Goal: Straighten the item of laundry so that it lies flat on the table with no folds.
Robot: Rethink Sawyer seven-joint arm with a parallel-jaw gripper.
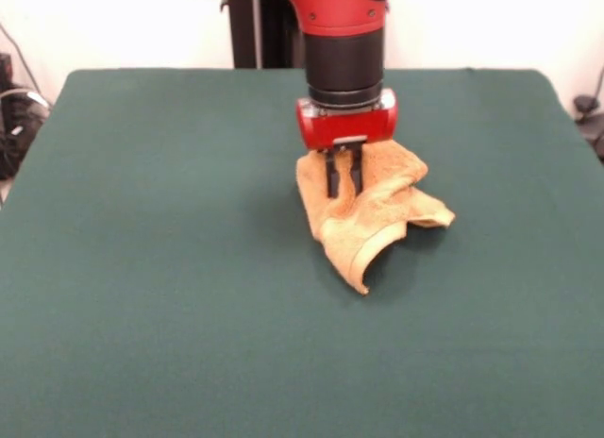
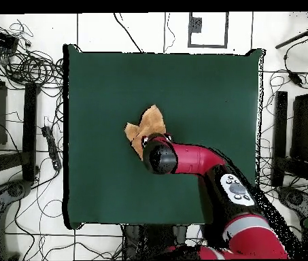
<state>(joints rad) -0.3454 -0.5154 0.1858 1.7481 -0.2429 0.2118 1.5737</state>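
The orange-tan towel (image 1: pixel 370 227) lies crumpled and folded on the green table (image 1: pixel 160 268), a little right of centre and towards the far side. My gripper (image 1: pixel 344 191) comes straight down onto its upper left part. The two dark fingers (image 1: pixel 332 176) stand close together with towel cloth bunched up between and around them; their tips show in front of the cloth. One corner of the towel curls up towards the near side. In the overhead view the towel (image 2: pixel 149 124) shows as a bunched shape on the table (image 2: pixel 204 88), partly under my arm's wrist (image 2: pixel 160 158), which hides the gripper.
The red arm (image 2: pixel 204 163) reaches in from the table's bottom right in the overhead view. Cables and stands (image 2: pixel 20 68) lie on the floor around the table. The black pedestal (image 1: pixel 260 27) stands behind the far edge.
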